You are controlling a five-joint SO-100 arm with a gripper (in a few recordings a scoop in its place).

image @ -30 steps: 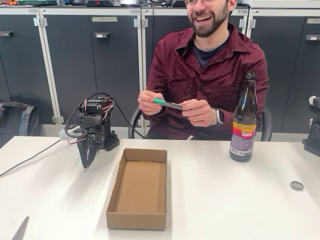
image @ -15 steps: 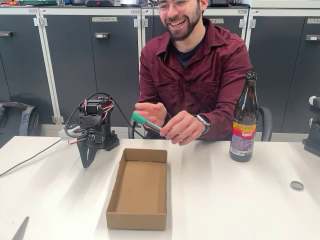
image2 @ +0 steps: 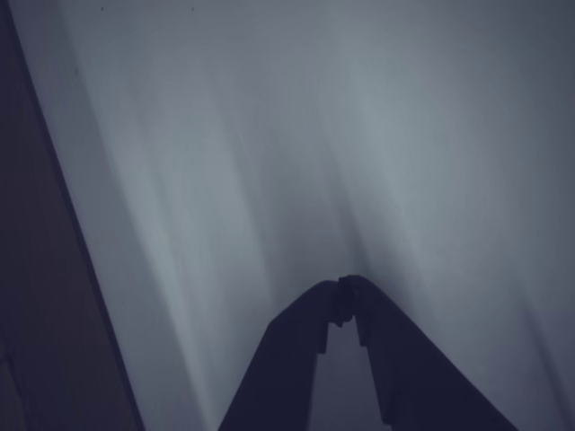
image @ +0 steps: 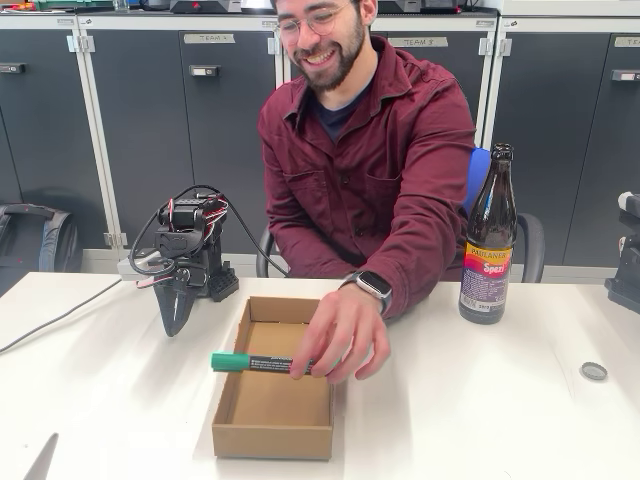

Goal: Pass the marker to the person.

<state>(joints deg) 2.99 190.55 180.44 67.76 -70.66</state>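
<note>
Claw (image: 177,322) clenched empty, tip down on table (image: 100,400); to its right in the fixed view, person's hand (image: 338,340) holds marker (image: 255,362) over box (image: 275,440).

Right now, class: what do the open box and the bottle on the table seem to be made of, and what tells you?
The box looks like plain cardboard: matt brown, thin folded walls, raw edges. The bottle looks like dark brown glass: glossy, with highlights on its neck and a printed paper-like label; glass rather than plastic is likely but not certain.
</note>
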